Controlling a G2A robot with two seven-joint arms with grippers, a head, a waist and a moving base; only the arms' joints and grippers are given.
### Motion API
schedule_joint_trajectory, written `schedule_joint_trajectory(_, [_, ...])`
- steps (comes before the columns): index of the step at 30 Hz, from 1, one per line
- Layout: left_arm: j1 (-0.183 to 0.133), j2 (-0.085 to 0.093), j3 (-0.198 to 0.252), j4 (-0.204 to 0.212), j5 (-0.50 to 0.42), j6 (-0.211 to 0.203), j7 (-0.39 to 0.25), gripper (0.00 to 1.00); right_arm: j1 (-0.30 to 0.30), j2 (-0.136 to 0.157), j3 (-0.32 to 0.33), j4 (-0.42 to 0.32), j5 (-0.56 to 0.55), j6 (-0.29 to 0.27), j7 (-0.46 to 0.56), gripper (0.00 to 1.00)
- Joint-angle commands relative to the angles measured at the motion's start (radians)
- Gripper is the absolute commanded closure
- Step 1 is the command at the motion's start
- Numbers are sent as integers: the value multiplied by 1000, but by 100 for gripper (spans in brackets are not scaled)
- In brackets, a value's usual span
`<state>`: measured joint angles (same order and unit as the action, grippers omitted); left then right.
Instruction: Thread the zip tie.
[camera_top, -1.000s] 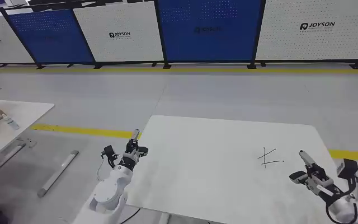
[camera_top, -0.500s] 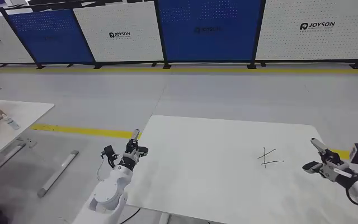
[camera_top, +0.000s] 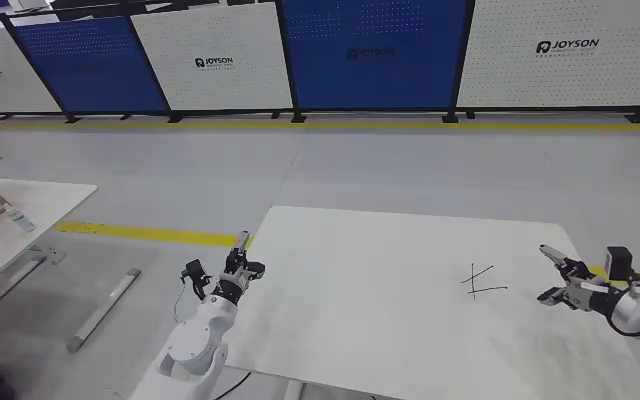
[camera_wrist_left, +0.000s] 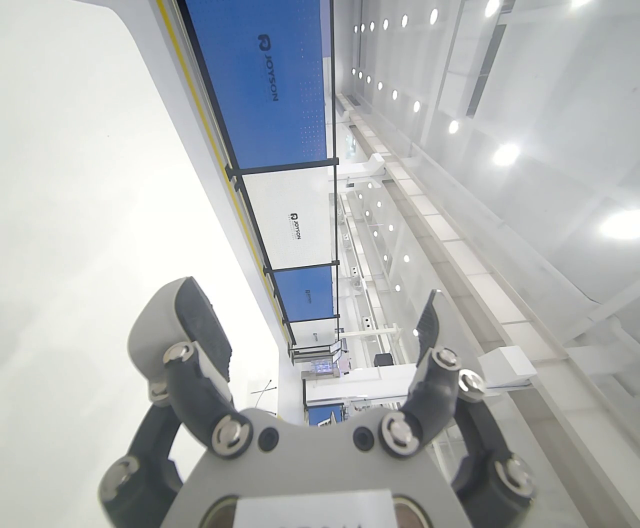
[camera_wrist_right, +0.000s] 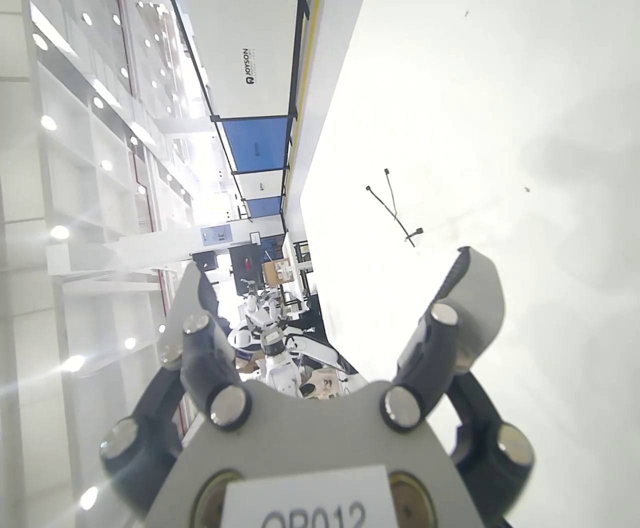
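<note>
Thin black zip ties (camera_top: 482, 282) lie crossed on the white table (camera_top: 380, 300), toward its right side. In the right wrist view the zip ties (camera_wrist_right: 392, 210) lie just beyond my right gripper (camera_wrist_right: 330, 270), which is open and holds nothing. From above, the right gripper (camera_top: 546, 273) hovers at the table's right edge, a short way right of the ties. My left gripper (camera_top: 241, 254) sits at the table's left edge, far from the ties. It is open and empty in its own view, left gripper (camera_wrist_left: 315, 320), where the zip ties (camera_wrist_left: 262, 389) appear tiny in the distance.
Blue and white partition panels (camera_top: 370, 55) line the far side of the floor, behind a yellow floor line (camera_top: 150, 234). Another white table (camera_top: 35, 205) stands off to the left. The white table's middle is bare.
The right gripper has moved from over the table's right part, just right of the ties, outward and farther back along the right edge, turning as it went. The left arm has stayed put.
</note>
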<state>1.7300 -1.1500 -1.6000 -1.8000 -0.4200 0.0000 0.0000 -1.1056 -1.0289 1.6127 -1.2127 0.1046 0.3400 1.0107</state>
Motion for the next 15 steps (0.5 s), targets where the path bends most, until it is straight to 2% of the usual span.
schedule_joint_trajectory(1, [0,0,0,0,0,0,0,0,0,0,0,0,0,0,0,0])
schedule_joint_trajectory(12, [0,0,0,0,0,0,0,0,0,0,0,0,0,0,0,0])
schedule_joint_trajectory(15, [0,0,0,0,0,0,0,0,3,1,6,-1,6,0,-29,0])
